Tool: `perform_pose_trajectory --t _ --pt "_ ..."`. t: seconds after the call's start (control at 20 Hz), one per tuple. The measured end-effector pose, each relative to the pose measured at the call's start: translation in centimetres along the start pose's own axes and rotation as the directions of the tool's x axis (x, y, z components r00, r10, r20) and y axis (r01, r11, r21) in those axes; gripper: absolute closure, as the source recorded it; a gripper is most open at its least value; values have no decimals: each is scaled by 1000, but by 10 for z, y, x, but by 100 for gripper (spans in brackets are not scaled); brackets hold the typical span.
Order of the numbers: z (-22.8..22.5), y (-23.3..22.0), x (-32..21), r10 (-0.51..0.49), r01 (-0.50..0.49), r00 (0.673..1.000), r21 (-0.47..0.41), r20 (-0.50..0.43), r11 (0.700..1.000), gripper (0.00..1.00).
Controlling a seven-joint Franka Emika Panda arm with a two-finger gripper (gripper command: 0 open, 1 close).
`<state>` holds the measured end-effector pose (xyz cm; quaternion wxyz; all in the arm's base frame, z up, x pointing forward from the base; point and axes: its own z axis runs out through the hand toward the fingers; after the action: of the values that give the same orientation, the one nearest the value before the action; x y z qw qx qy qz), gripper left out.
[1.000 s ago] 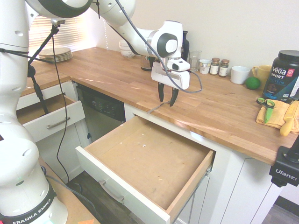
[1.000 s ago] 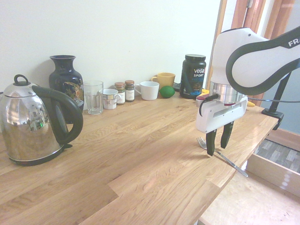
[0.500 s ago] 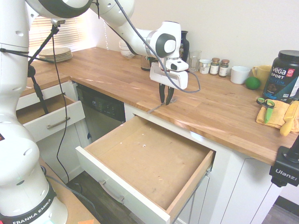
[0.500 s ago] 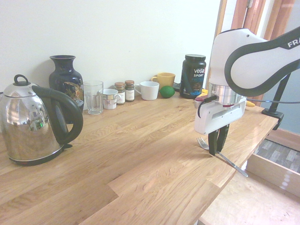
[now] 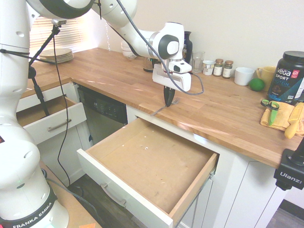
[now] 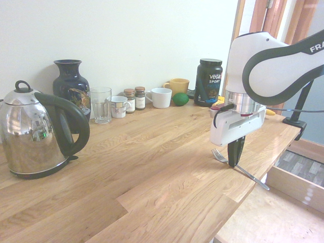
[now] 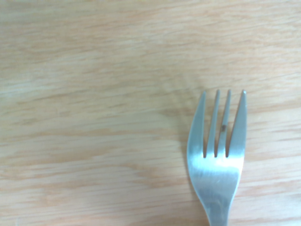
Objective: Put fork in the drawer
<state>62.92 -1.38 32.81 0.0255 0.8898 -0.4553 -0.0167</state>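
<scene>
While the fork [image 6: 242, 168] lies flat on the wooden counter [image 5: 223, 111], close to the counter's front edge, the gripper [image 6: 236, 161] points straight down over it with its two dark fingers pressed together on the fork's neck, just behind the prongs. The handle runs out past the fingers toward the counter edge above the drawer [image 5: 151, 164]. That drawer is pulled wide out below the counter, its white front and metal bar handle facing the room and its bare light-brown bottom showing. A smaller white drawer [image 5: 50, 118] stands open well to the side of it. In the wrist view the four prongs of the fork [image 7: 217, 141] rest on the wood grain. Further back on the counter stand a steel kettle [image 6: 38, 132], a dark vase [image 6: 71, 87], a glass [image 6: 101, 105], two spice jars [image 6: 134, 98], a white mug [image 6: 161, 97], a yellow mug [image 6: 177, 86], a green lime [image 6: 180, 98] and a black tub [image 6: 209, 82]
</scene>
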Motion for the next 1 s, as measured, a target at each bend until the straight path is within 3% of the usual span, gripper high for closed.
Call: perform_pose_trajectory --t 0.55,1.0 --pt "-4 0 1 1 -1 1000 13 -10 1000 100" --pt "-49 7 -5 2 1 999 63 -44 998 100"
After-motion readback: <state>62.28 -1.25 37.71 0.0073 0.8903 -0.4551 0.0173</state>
